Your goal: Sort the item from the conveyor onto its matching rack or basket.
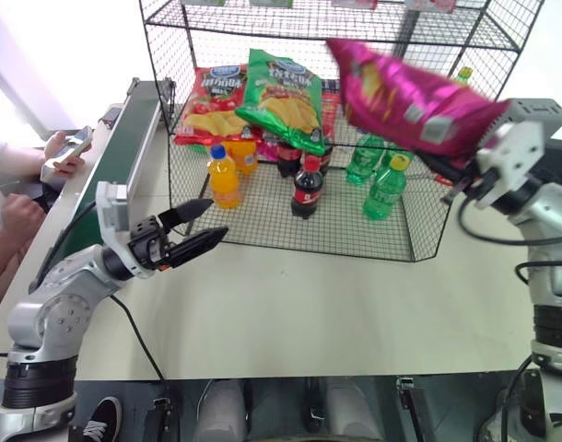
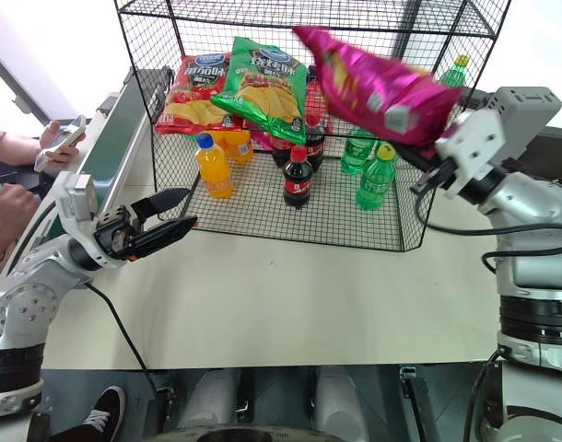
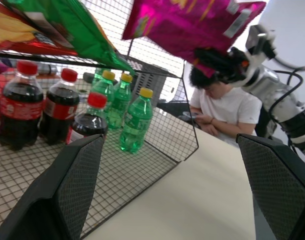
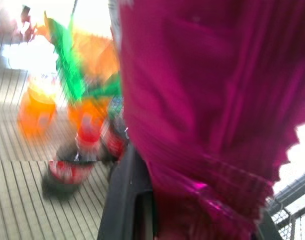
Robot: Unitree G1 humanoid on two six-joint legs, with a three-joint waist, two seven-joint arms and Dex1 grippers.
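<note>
While the right claw (image 1: 465,180) is clamped on one end of the magenta-pink crisps bag (image 1: 405,97), the bag hangs in the air at the right front of the black wire-mesh rack (image 1: 263,235), above the green bottles (image 1: 384,189) on the lower tier. The bag is glossy and crinkled, with yellow chips pictured near its far end and a pale label patch on its side. Its long axis runs from the gripped end at the lower right up and leftward toward the rack's upper tier, the free end highest. The right arm reaches in from the right, wrist raised, claw pointing left. The left claw (image 1: 196,230) stands released, fingers wide apart and holding nothing, above the desk (image 1: 336,304) just in front of the rack, pointing toward it. The dark green conveyor (image 1: 115,157) runs along the desk's left edge. A green bag (image 1: 283,97) and a red bag (image 1: 212,101) lean inside the rack.
</note>
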